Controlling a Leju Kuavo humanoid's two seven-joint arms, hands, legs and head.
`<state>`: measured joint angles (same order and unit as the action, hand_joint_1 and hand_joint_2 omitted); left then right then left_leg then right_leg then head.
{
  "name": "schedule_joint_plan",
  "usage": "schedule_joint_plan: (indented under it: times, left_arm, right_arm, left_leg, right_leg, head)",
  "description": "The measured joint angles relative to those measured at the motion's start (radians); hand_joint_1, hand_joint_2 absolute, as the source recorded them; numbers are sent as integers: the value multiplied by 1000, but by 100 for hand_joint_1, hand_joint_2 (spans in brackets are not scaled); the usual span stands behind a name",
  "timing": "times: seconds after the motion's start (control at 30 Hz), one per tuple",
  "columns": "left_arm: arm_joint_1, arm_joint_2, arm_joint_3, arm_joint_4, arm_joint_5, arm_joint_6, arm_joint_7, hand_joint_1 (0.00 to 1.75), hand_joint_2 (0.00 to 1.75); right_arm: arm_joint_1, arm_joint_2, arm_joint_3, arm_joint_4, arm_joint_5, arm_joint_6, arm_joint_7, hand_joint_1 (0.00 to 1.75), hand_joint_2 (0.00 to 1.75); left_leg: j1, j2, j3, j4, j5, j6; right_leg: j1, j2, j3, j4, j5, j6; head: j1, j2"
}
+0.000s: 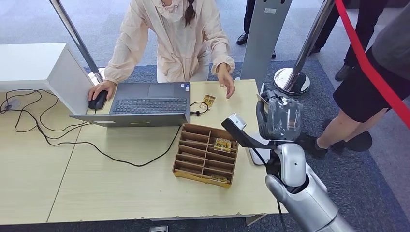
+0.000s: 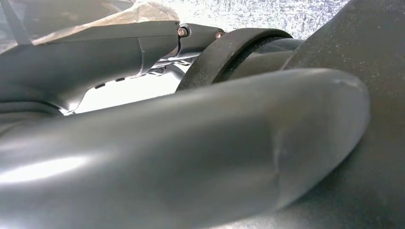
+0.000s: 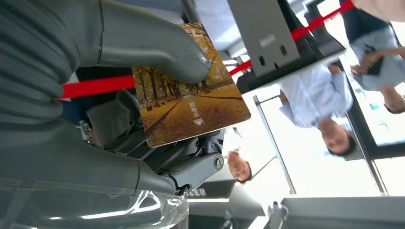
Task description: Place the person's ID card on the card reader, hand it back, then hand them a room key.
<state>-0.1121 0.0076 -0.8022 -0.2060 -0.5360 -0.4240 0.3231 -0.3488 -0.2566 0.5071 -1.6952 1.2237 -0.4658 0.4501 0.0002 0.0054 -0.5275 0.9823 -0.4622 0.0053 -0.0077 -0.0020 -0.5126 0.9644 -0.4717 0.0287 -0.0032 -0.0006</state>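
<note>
My right hand (image 1: 280, 116) is raised over the table's right edge and pinches a room key card (image 3: 191, 109) printed with golden autumn trees under its thumb (image 3: 143, 43). The seated person (image 1: 169, 38) holds one hand (image 1: 226, 79) out over the table, short of my hand, and keeps the other on a mouse (image 1: 99, 99). A small card on a black lanyard (image 1: 208, 100) lies near the laptop. A white flat device (image 1: 255, 155), perhaps the card reader, lies partly hidden under my right forearm. The left hand (image 2: 191, 152) shows as a blurred grey close-up.
A brown slotted cardboard box (image 1: 205, 154) with a few key cards (image 1: 222, 144) sits mid-table. An open laptop (image 1: 145, 104) and trailing black cables (image 1: 48, 130) lie to the left. A stanchion base (image 1: 290, 79), a red rope (image 1: 367, 58) and a standing person (image 1: 367, 92) are at right.
</note>
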Motion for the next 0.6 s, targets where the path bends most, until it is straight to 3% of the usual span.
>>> schedule_joint_plan:
  times: [0.3,0.6]
  left_arm:
    - [-1,0,0,0,0,-4,0,0,0]
    - [-3,0,0,0,0,-6,-8,0,0]
  right_arm:
    - [-106,26,30,-130,22,7,-32,145,175]
    - [-234,104,106,-88,-59,-5,-80,147,175]
  left_leg:
    - [0,0,0,0,0,0]
    - [0,0,0,0,0,0]
  right_leg:
    - [0,0,0,0,0,0]
    - [0,0,0,1,0,0]
  head:
    - [0,0]
    - [0,0]
